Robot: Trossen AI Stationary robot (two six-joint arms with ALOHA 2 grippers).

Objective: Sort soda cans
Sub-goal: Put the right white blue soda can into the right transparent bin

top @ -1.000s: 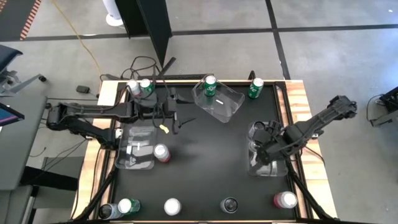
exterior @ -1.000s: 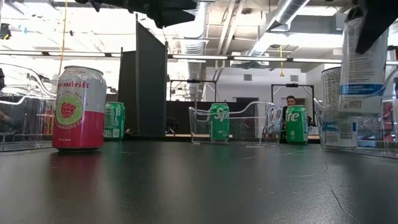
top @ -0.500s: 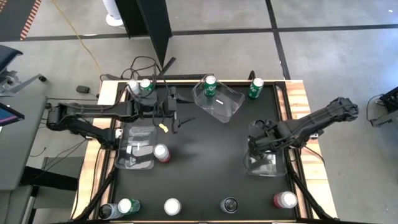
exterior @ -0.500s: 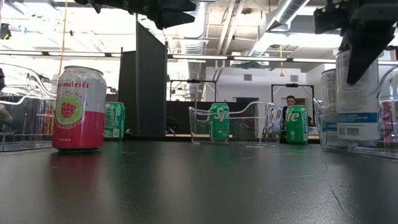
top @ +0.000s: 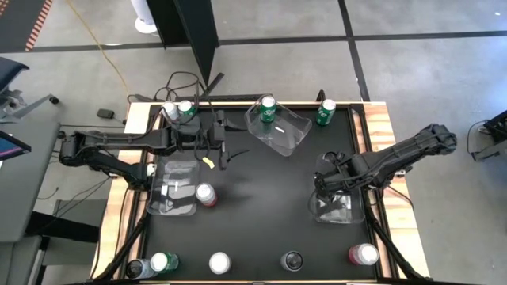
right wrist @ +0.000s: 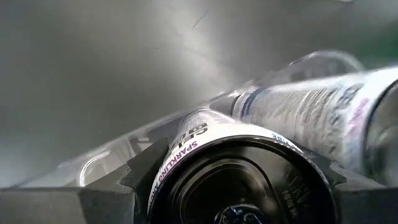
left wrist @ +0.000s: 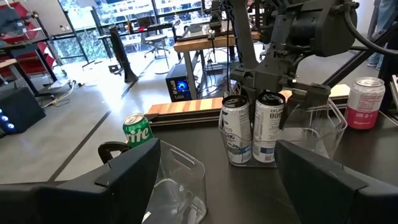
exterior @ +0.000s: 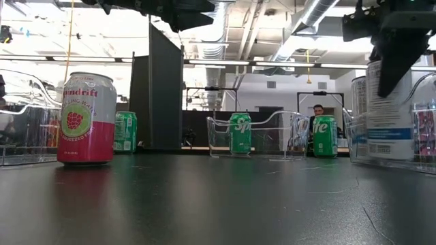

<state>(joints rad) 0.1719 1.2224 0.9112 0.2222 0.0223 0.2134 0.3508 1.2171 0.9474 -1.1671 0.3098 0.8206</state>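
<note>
Lowering white can [left wrist: 270, 126] into right bin [top: 337, 210] | right claw [top: 333, 184] pinching it | left claw [top: 224, 145] spread, waiting | we fear it knocks the neighbour can [left wrist: 235, 129] over.

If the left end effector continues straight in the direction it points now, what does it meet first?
Probably the pair of white cans in the clear bin, where the right end effector grips one. The left end effector faces them across bare table; depth is hard to judge.
</note>
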